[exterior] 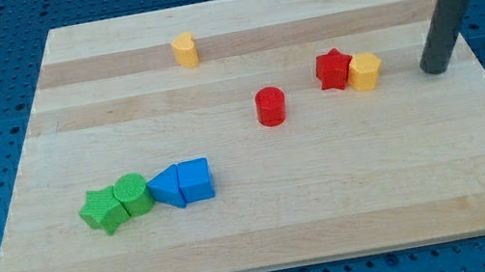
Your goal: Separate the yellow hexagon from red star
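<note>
The yellow hexagon sits on the wooden board at the view's right, touching the right side of the red star. My tip rests on the board to the right of the yellow hexagon, apart from it by about one block's width. The dark rod rises from the tip toward the view's top right corner.
A red cylinder stands left of the red star. A yellow heart is near the view's top. At the lower left lie a green star, a green cylinder, a blue triangle and a blue block in a row.
</note>
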